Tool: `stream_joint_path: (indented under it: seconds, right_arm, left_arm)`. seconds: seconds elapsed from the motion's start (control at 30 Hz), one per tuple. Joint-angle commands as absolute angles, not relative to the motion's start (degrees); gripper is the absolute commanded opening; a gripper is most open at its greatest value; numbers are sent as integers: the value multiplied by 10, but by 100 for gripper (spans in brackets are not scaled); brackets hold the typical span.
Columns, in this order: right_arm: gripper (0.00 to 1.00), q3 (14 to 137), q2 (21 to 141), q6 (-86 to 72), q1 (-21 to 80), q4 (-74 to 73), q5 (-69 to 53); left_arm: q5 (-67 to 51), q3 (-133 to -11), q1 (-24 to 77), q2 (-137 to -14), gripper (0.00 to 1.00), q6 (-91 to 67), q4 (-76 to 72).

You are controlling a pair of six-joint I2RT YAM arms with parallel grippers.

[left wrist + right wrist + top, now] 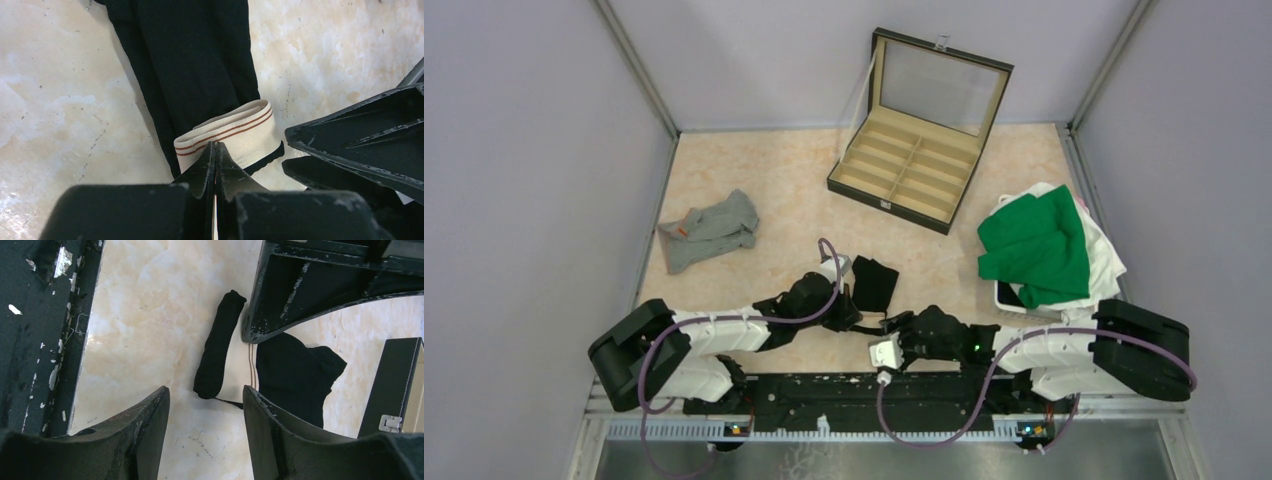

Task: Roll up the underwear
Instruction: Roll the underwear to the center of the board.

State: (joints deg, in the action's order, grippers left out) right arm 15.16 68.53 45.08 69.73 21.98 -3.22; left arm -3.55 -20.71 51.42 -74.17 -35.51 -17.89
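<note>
1. The black underwear [876, 283] lay flat on the table [764, 170] between the arms. The grey underwear [709, 230] lay well apart from it, to the left.
2. The left gripper [216, 145] had its fingers pressed together, tips at the cream waistband [235, 132]. No fabric showed between them.
3. The right gripper [205, 390] had its fingers apart and empty, near a narrow black roll [218, 347].
4. Judgement: the fabric was soft, light and limp. The firmer waistband edge was the best hold, since loose cloth would likely unroll.
</note>
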Motion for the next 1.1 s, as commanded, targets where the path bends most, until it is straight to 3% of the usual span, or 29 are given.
stream_joint_path:
  seconds: [0.0,0.3,0.7,1.07]
  right_arm:
    - [56,171,718,475,706,289,-21]
    - [58,179,776,498,706,324,19]
    - [45,173,815,499,706,315,41]
    - [2,179,824,451,705,304,38]
  left_arm:
    - [-8,-200,512,-766,0,-342,-108]
    - [-8,-200,512,-768,0,-342,-107]
    - [-8,-201,511,-773,0,-339,-106]
    - [-5,-200,504,-765,0,-343,-101]
